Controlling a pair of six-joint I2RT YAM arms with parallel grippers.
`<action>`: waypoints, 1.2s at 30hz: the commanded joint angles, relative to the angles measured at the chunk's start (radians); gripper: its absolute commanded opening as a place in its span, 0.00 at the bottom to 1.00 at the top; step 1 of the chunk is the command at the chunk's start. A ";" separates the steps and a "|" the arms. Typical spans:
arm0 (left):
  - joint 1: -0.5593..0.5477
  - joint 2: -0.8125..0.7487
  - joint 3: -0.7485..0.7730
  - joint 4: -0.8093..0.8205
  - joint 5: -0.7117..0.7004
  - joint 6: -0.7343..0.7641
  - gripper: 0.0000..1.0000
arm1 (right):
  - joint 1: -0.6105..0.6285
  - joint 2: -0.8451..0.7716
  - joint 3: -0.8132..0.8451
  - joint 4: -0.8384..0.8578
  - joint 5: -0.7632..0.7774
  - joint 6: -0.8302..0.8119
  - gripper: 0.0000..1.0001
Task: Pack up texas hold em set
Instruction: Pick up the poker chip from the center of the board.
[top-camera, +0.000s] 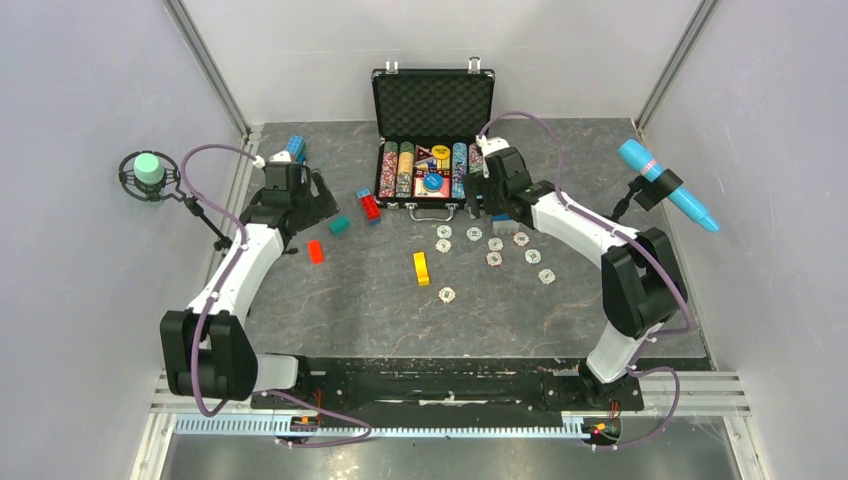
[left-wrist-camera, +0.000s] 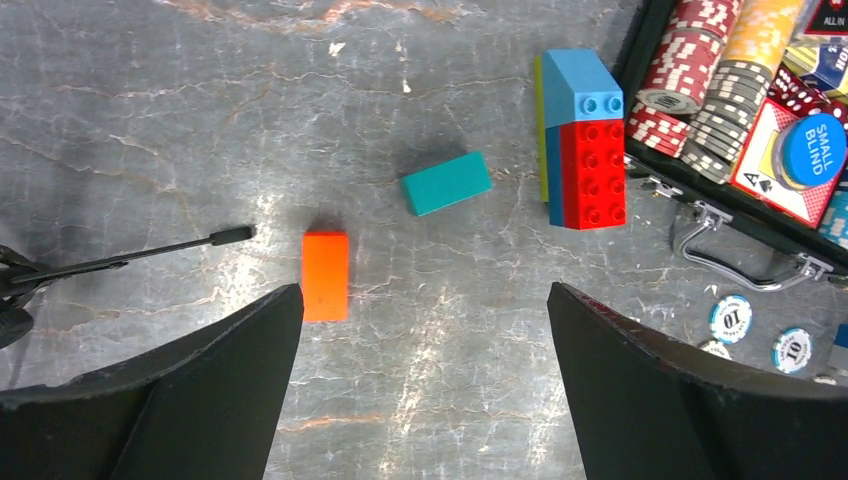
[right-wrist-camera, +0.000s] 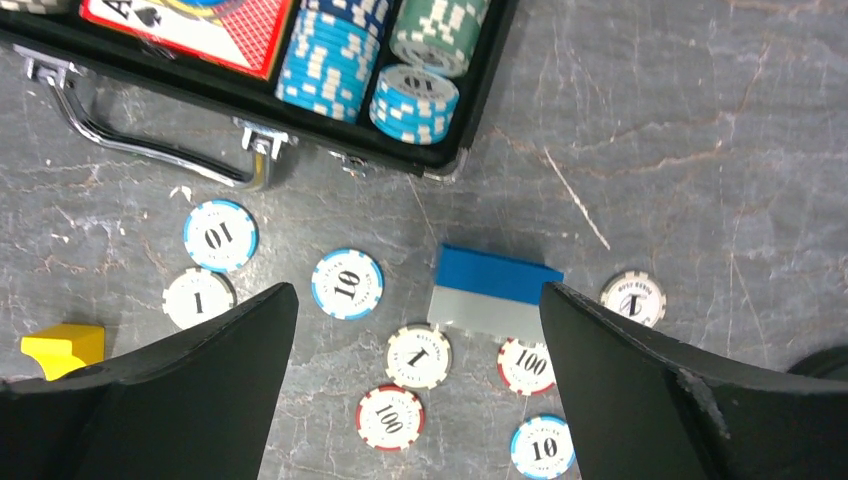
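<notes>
Grey marbled tabletop (top-camera: 330, 300) between pale walls: the texas hold em set's black briefcase (top-camera: 433, 105) sits at the far middle, its lid propped upright, apparently left open so that stray pieces can go back in. Its long axis runs side to side across the table. The silver handle (top-camera: 432, 211) points toward the arm bases and the foam-lined lid stands on the side away from them. Inside, the rows of chips lie front to back. Just in front of the case's handle side, toward its right corner, loose chips (top-camera: 495, 243) lie scattered. The right gripper (right-wrist-camera: 418, 290) hangs over them, jaws spread wide with nothing between them, and a blue brick (right-wrist-camera: 497, 290) sits among the chips below. Left of the case, the left gripper (left-wrist-camera: 425, 290) hovers equally wide and empty above an orange block (left-wrist-camera: 325, 275) and a teal block (left-wrist-camera: 446, 183), seemingly parked clear of the work.
</notes>
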 joint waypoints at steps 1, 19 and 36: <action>0.015 -0.047 -0.027 0.119 0.009 -0.032 0.98 | -0.003 -0.080 -0.077 0.094 -0.011 0.054 0.94; 0.047 -0.086 0.023 0.085 0.186 -0.022 1.00 | 0.010 -0.008 -0.021 0.055 -0.178 0.076 0.82; 0.051 -0.027 0.076 0.030 0.326 -0.035 1.00 | 0.162 0.172 0.135 0.006 -0.071 0.175 0.82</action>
